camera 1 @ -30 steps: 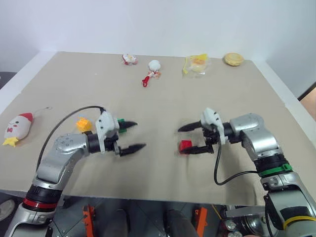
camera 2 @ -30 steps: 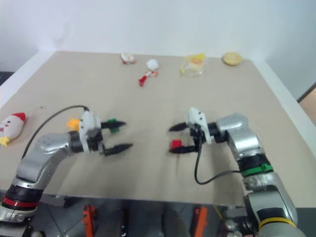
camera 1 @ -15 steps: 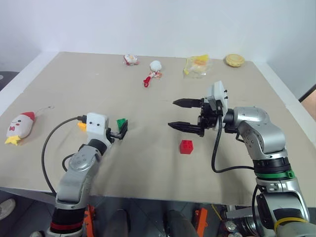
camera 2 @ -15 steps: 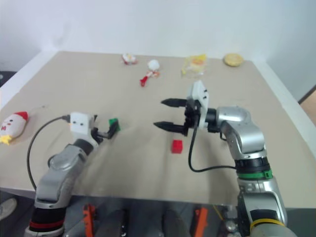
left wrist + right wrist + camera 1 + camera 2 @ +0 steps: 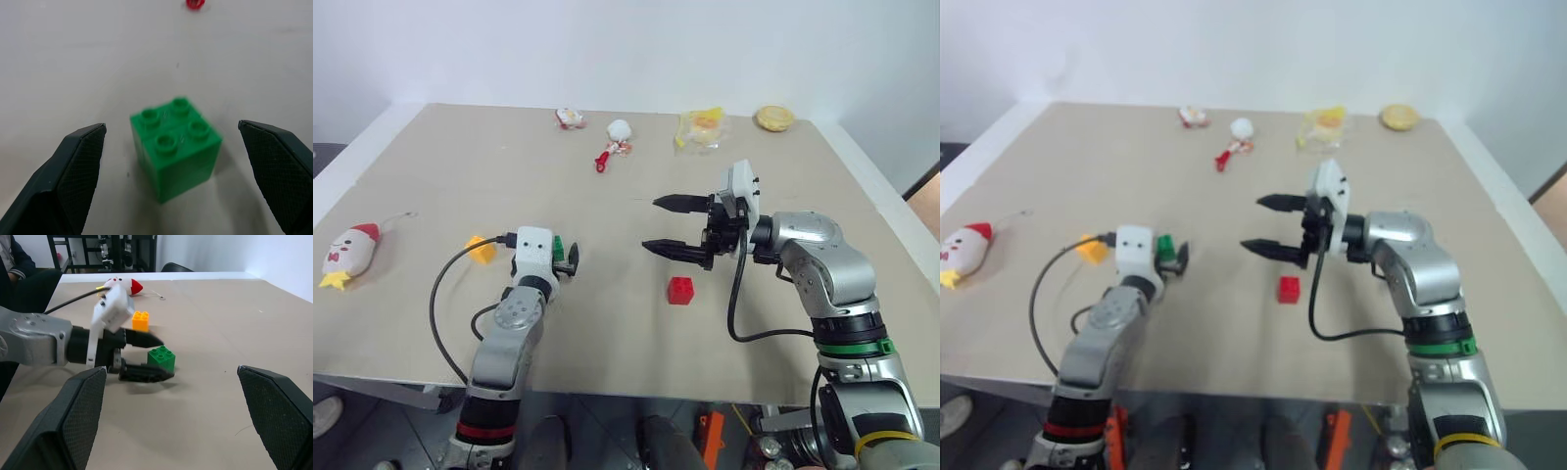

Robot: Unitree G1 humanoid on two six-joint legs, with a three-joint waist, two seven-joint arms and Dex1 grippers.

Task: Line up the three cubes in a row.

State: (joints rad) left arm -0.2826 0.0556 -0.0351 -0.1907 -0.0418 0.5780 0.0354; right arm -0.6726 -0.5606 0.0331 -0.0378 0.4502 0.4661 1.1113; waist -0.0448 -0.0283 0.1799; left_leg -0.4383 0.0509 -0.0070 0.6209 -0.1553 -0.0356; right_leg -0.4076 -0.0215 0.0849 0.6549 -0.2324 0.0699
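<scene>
The green cube (image 5: 175, 147) sits on the table between the spread fingers of my left gripper (image 5: 564, 258), which points forward, low over the table and open; nothing touches the cube. A yellow-orange cube (image 5: 481, 249) lies just to the left of that gripper. In the right wrist view the green cube (image 5: 162, 357) stands between the left gripper's fingertips (image 5: 155, 340), with the yellow-orange cube (image 5: 140, 320) beyond. The red cube (image 5: 680, 290) stands alone near the table's middle. My right gripper (image 5: 653, 223) hovers above and behind it, pointing left, open and empty.
A white plush toy (image 5: 349, 253) lies at the table's left edge. Along the far side are small trinkets (image 5: 571, 118), a white-and-red toy (image 5: 618, 137), a yellow packet (image 5: 703, 125) and a round pastry (image 5: 775, 117). A person's sleeve (image 5: 12, 259) shows beyond the table.
My left gripper has swung from pointing right to pointing forward and sunk around the green cube. My right gripper has moved back and up away from the red cube.
</scene>
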